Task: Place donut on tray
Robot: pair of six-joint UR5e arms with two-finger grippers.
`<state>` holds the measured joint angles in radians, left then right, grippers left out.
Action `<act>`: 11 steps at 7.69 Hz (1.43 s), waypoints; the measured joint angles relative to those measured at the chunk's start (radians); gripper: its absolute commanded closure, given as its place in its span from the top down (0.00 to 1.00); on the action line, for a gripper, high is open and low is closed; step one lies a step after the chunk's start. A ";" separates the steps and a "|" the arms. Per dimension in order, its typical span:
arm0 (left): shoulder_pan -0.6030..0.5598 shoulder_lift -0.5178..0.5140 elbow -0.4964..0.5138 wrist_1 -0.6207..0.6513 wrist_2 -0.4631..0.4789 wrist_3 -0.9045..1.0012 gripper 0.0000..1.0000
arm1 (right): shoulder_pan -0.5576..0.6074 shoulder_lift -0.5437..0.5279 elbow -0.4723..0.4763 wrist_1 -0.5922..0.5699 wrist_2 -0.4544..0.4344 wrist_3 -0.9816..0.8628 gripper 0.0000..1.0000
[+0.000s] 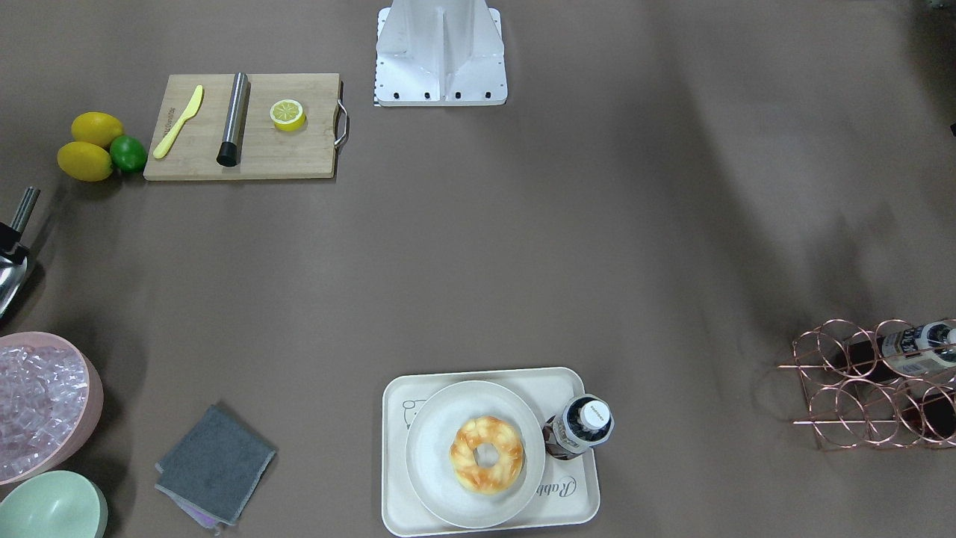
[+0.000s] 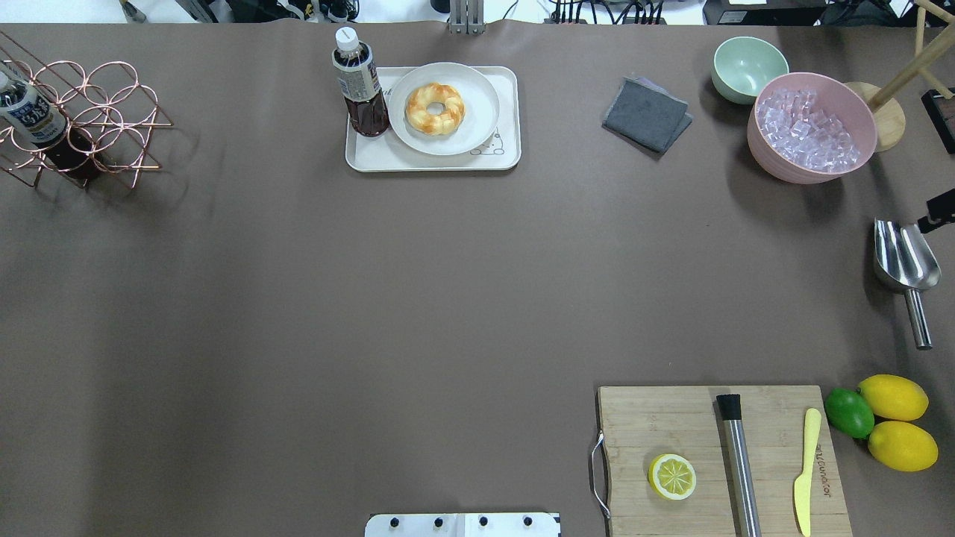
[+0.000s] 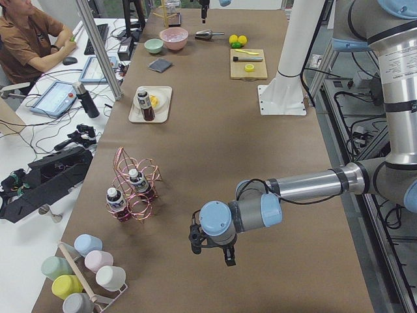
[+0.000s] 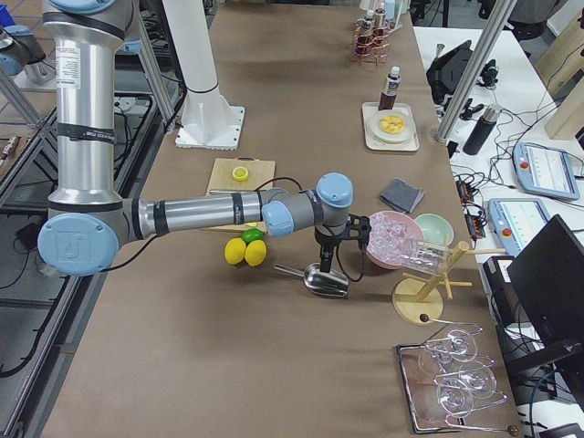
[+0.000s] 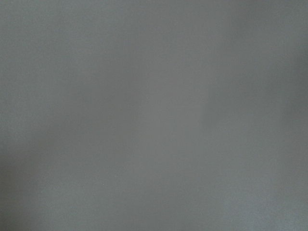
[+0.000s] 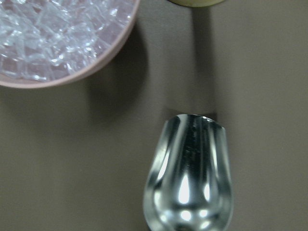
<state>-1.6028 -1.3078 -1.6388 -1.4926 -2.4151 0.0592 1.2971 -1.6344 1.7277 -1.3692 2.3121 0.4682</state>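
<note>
The donut, a golden ring with orange-brown patches, lies on a round off-white plate. The plate stands on the cream rabbit tray at the table's far edge, also in the overhead view. A dark tea bottle stands on the tray beside the plate. My left gripper shows only in the exterior left view, low over bare table, far from the tray; I cannot tell if it is open. My right gripper hangs over a metal scoop; its fingers are not clearly shown.
A pink bowl of ice, a green bowl and a grey cloth stand right of the tray. A cutting board holds a lemon half, steel rod and yellow knife. Lemons and a lime lie beside it. A wire bottle rack stands far left.
</note>
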 measured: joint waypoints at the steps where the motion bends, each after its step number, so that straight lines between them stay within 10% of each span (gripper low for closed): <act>1: 0.000 -0.002 0.001 0.000 0.000 0.000 0.98 | 0.052 -0.020 -0.008 -0.050 0.001 -0.132 1.00; 11: -0.002 -0.006 -0.018 0.000 0.001 -0.001 0.98 | 0.210 -0.022 -0.136 -0.126 0.024 -0.480 1.00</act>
<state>-1.6045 -1.3139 -1.6573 -1.4926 -2.4145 0.0586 1.5072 -1.6567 1.5916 -1.4954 2.3362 -0.0122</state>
